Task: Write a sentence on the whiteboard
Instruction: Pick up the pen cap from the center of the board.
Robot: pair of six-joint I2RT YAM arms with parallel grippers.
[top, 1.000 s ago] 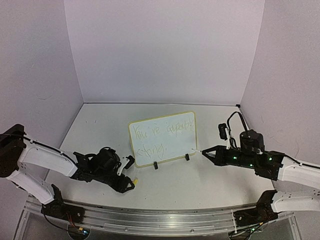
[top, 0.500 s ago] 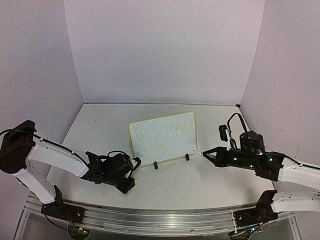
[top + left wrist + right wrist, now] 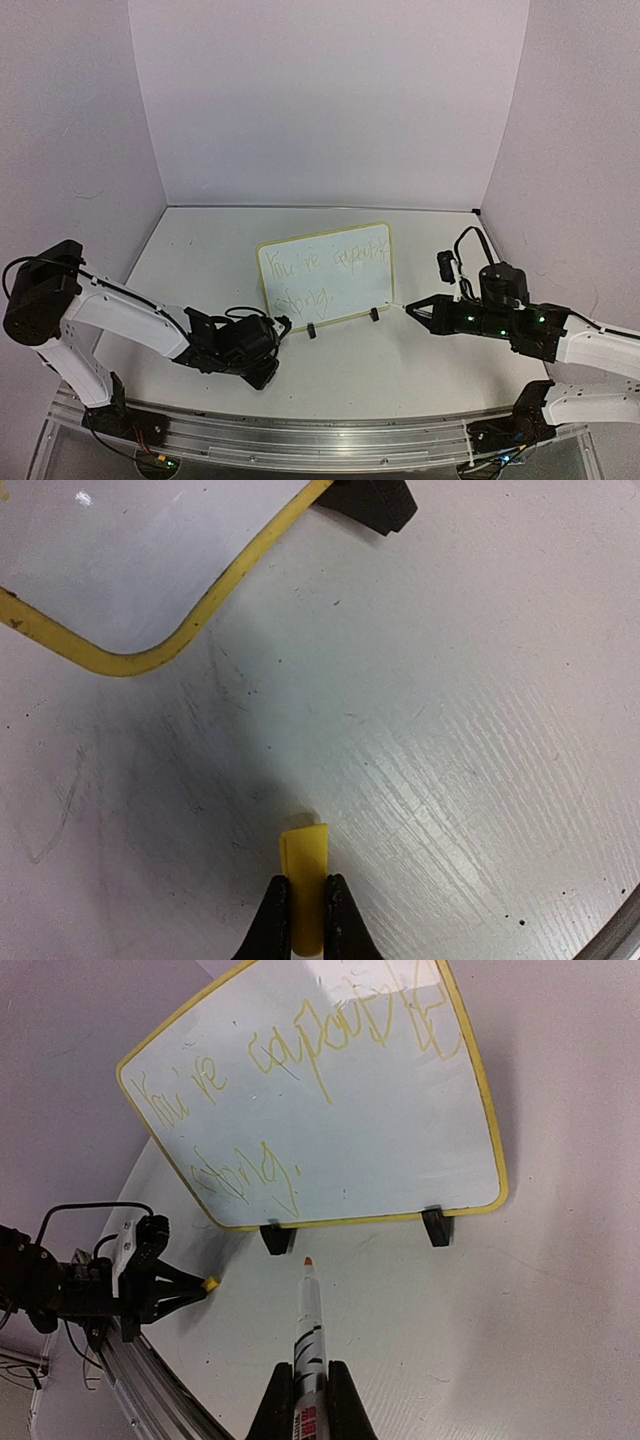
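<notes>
Yellow sentence (image 3: 300,1070) on whiteboard (image 3: 400,1150) reads "You're … strong"; right pincer (image 3: 311,1372) clamps marker (image 3: 309,1310), left pincer (image 3: 306,885) pinches cap (image 3: 304,852).

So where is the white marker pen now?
In the right wrist view, the right gripper holds the white marker pen, its tip just short of the black clip feet of the yellow-rimmed whiteboard.

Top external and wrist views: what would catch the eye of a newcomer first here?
The whiteboard stands mid-table with a faint yellow sentence in two lines. On its right, the right end effector holds a marker aimed at the board's base, not touching it. On its left, the left end effector pinches a small yellow piece.
</notes>
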